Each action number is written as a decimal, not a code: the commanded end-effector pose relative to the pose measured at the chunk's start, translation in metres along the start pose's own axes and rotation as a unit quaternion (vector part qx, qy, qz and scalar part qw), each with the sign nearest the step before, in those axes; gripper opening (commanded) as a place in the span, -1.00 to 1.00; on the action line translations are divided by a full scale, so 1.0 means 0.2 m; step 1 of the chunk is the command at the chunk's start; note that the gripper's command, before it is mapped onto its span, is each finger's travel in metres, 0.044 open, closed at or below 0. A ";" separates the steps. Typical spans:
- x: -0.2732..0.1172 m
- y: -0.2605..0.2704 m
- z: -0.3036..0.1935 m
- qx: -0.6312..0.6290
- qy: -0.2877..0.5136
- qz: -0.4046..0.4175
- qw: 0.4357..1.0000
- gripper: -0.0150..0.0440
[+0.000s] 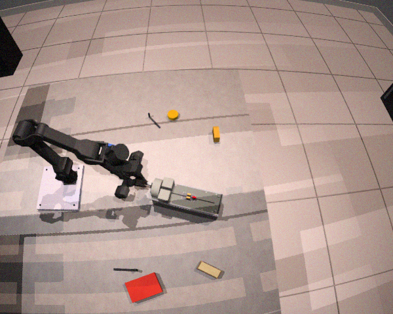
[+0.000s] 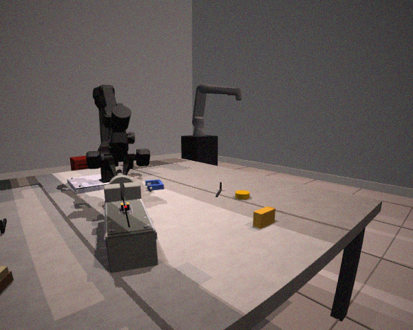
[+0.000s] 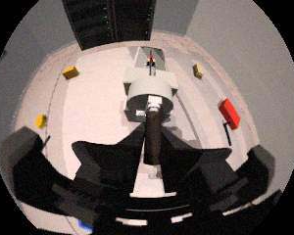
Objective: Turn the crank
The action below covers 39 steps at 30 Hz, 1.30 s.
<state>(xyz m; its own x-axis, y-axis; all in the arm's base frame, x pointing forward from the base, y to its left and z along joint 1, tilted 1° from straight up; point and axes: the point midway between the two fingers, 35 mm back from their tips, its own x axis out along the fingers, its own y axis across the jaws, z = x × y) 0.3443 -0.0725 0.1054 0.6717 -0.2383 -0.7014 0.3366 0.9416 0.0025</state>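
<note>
The grey machine point(image 1: 205, 207) point(image 2: 132, 250) point(image 3: 150, 90) has a slotted top and a rounded crank housing on the arm's side. The slide's red pointer point(image 1: 193, 197) point(image 2: 125, 207) point(image 3: 151, 56) stands a little off the two brass marks point(image 1: 188, 195) point(image 3: 150, 61), on the side away from the crank. My gripper point(image 1: 146, 184) point(image 3: 150, 125) is shut on the dark crank handle point(image 3: 153, 147), with a finger on each side. In the exterior view the housing hides most of the handle.
A yellow disc point(image 1: 172, 114) point(image 2: 241, 194), an orange block point(image 1: 216, 134) point(image 2: 263, 217) and a dark bent rod point(image 1: 154, 120) lie to one side. A red block point(image 1: 143, 287) point(image 3: 229, 114), a tan block point(image 1: 209, 269) and another dark rod point(image 1: 125, 269) lie to the other.
</note>
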 end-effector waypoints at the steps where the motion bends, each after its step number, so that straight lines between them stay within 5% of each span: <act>1: 0.00 0.05 0.00 -0.003 -0.001 0.013 1.000 -0.49; 39: 0.02 0.10 -0.02 -0.003 -0.001 0.013 1.000 -0.49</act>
<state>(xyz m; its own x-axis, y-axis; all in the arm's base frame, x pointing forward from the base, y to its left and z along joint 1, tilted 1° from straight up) 0.3477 -0.0624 0.1032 0.6759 -0.2371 -0.6978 0.3354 0.9420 0.0048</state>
